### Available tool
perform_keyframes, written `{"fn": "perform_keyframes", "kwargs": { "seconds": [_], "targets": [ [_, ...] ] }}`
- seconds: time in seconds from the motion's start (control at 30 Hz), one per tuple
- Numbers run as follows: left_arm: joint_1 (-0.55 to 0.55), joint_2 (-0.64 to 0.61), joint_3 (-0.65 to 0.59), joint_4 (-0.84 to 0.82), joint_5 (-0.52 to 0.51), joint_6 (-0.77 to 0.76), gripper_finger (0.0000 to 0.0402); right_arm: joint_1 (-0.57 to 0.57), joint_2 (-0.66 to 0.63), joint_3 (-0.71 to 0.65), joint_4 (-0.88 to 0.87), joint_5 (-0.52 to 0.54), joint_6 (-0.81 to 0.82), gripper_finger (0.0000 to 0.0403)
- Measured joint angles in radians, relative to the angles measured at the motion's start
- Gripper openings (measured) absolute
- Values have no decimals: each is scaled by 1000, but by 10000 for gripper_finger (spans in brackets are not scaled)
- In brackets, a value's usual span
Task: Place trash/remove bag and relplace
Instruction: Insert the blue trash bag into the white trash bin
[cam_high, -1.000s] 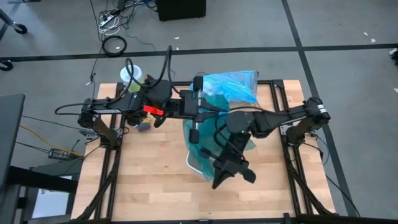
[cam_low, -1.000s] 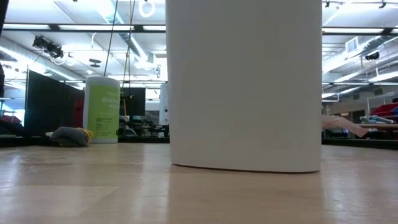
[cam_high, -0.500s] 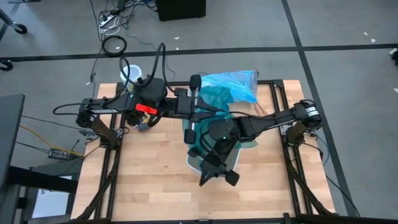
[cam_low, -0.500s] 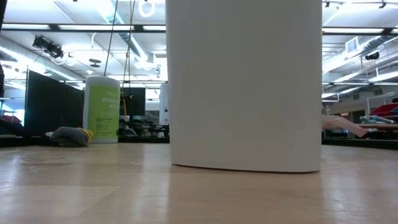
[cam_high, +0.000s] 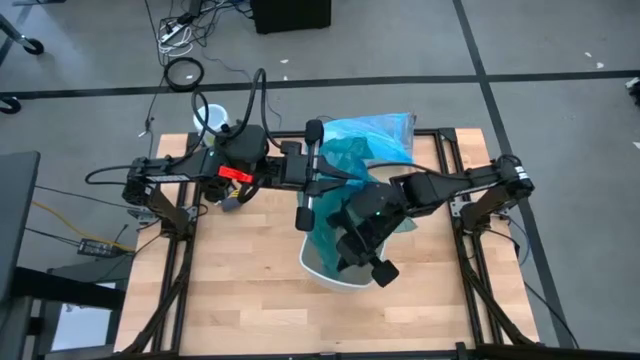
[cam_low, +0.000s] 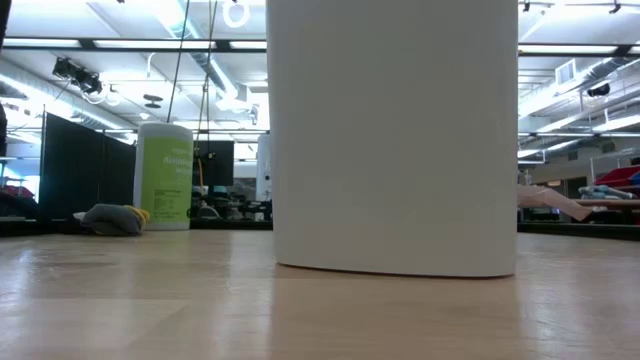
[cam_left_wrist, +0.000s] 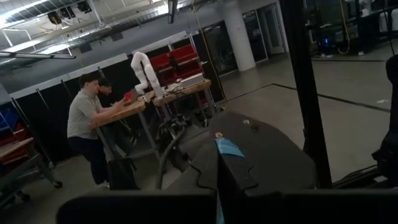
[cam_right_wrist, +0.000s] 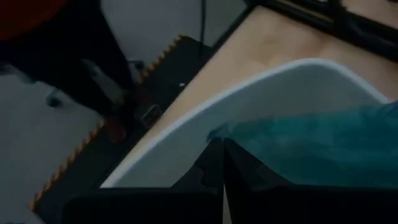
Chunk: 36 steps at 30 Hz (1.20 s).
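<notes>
Teal plastic (cam_high: 335, 232) drapes my white bin (cam_high: 318, 265); right gripper (cam_high: 357, 262) (fingers pressed together) hovers above it, left gripper (cam_high: 312, 170) also closed, near the blue bag (cam_high: 375, 137).

Both arms meet over a white bin (cam_high: 322, 268) mid-table (cam_high: 240, 290), its opening draped in teal plastic (cam_high: 340, 222); a light blue bag (cam_high: 375, 135) lies beyond.
</notes>
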<state>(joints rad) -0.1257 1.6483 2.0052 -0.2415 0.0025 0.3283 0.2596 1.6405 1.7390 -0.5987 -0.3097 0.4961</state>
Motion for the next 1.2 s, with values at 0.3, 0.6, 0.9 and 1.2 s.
{"fn": "perform_keyframes", "kwargs": {
  "seconds": [0.3,0.6,0.9,1.2],
  "targets": [
    [8,0,0,-2,-1,39,4,138,-90,0,-46,-133,63,0],
    [1,1,0,-16,-1,35,4,358,-256,0,-498,804,360,0],
    [1,1,0,-9,-1,34,4,434,-297,1,-686,1108,555,0],
    [-1,1,0,-11,-2,34,4,430,-235,-19,-946,1053,807,0]
  ]
}}
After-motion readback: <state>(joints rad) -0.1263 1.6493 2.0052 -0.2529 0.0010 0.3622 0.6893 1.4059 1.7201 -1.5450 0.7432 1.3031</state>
